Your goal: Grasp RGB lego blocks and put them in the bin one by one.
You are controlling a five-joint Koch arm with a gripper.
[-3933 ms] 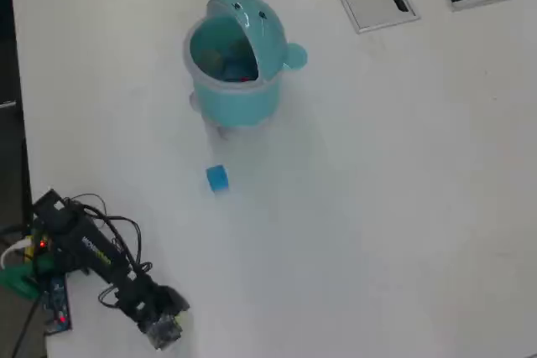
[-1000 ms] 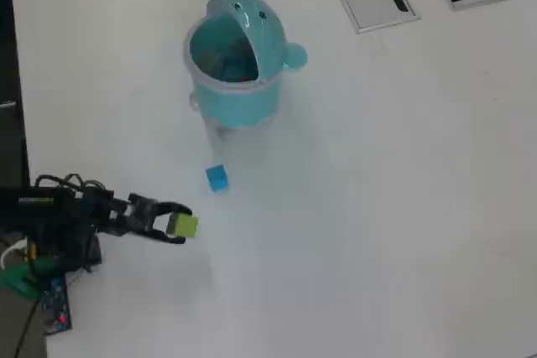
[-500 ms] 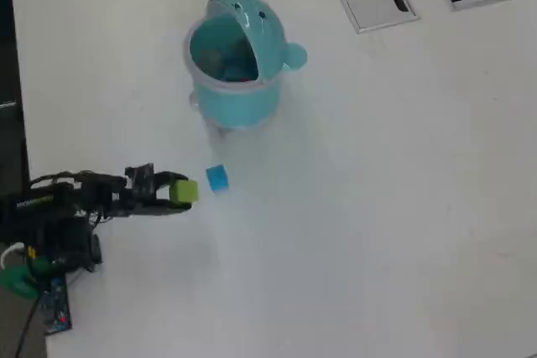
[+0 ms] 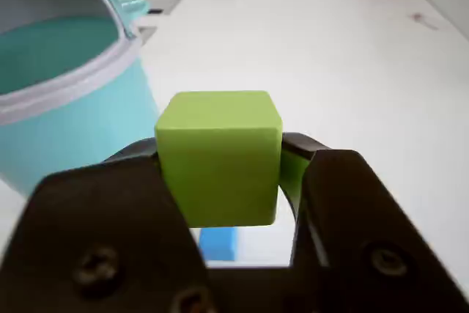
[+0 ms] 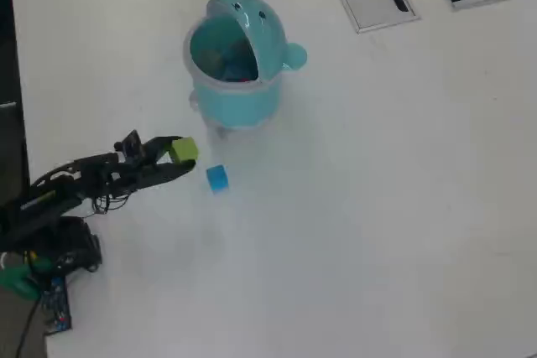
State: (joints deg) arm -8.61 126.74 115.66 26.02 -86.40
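The two black jaws are clamped on opposite side faces of the yellow-green block (image 4: 218, 157), one jaw per side in the wrist view. The gripper (image 5: 179, 153) holds the block with its top face level and its upper part standing proud of the jaw tips. No slack shows between jaws and block.

In the overhead view the gripper hangs above the white table (image 5: 403, 207), to the near left of the bin (image 5: 237, 94). The blue block (image 5: 216, 178) lies on the table just right of the gripper, apart from it, on the near side of the bin; the wrist view shows it below the held block (image 4: 218, 243). The bin's lid (image 5: 256, 18) is tipped back on the far side, leaving the mouth open toward the arm. Something dark and reddish lies inside; it is too small to identify with certainty.

Step in hand, as judged: carry the yellow-green block to the bin and release it.

Procedure for a clean drop:
- Raise the block above the pale rim (image 4: 69, 86) before travelling toward the far right; at the present height the rim appears to stand in the path.
- Centre the block over the open mouth, clear of the lid.
- Part the jaws only when the block is fully inside the rim line.
- Keep the travel path off the blue block.
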